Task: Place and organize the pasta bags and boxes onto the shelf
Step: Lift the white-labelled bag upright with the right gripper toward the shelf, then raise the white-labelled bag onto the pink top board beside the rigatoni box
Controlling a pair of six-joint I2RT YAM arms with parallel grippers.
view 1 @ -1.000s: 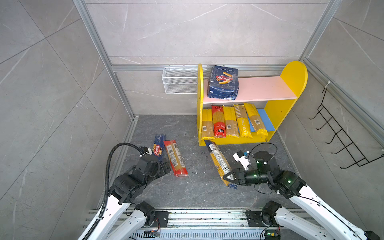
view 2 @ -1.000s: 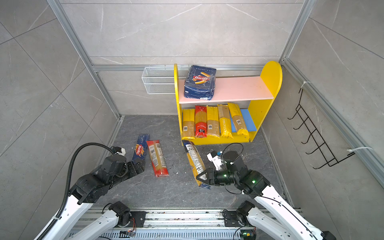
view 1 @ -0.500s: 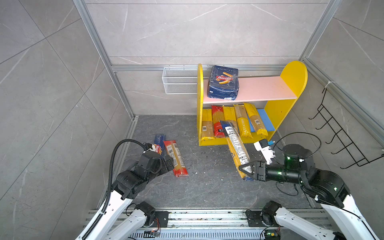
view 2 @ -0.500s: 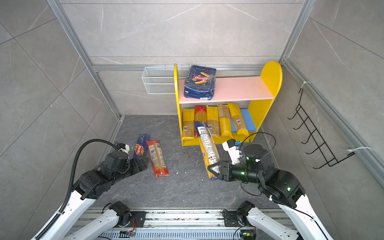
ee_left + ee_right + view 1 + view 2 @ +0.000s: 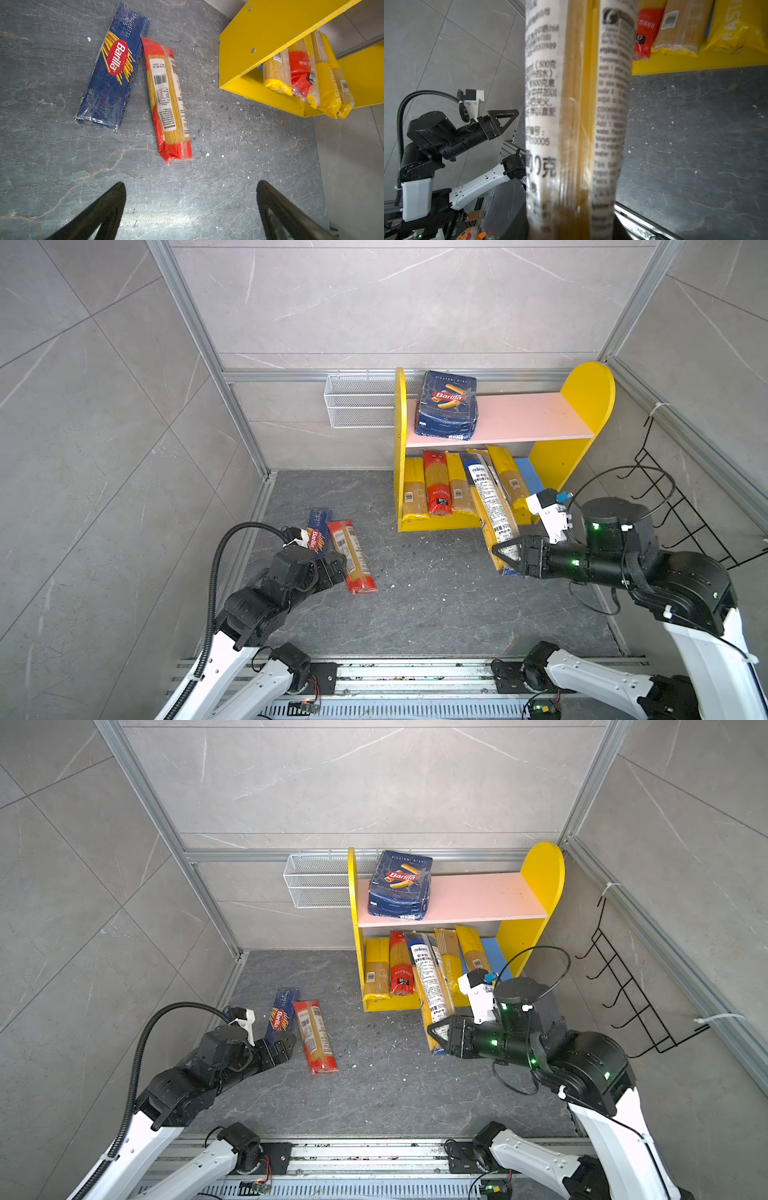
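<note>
The shelf (image 5: 536, 414) stands at the back right, with the wide Barilla box (image 5: 446, 408) on its pink board. Several yellow bags (image 5: 413, 489) and a red one (image 5: 436, 485) lie on the blue lower board. My right gripper (image 5: 509, 558) is shut on the near end of the yellow-and-blue bag with a white label (image 5: 492, 506); the bag's far end is held up in front of those bags. The same bag (image 5: 577, 104) fills the right wrist view and hides the fingers. The narrow spaghetti box (image 5: 115, 66) and a red-and-clear bag (image 5: 168, 99) lie on the floor. My left gripper (image 5: 191, 199) hangs open just short of them.
A white wire basket (image 5: 359, 402) hangs on the back wall left of the shelf. A black hook rack (image 5: 681, 506) is on the right wall, close to my right arm. Tiled walls close three sides, and a metal rail (image 5: 415, 672) runs along the front.
My right arm has swung right and toward the shelf with the yellow-and-blue bag, whose far end is now held up in front of the shelf. My left gripper has edged toward the spaghetti box.
</note>
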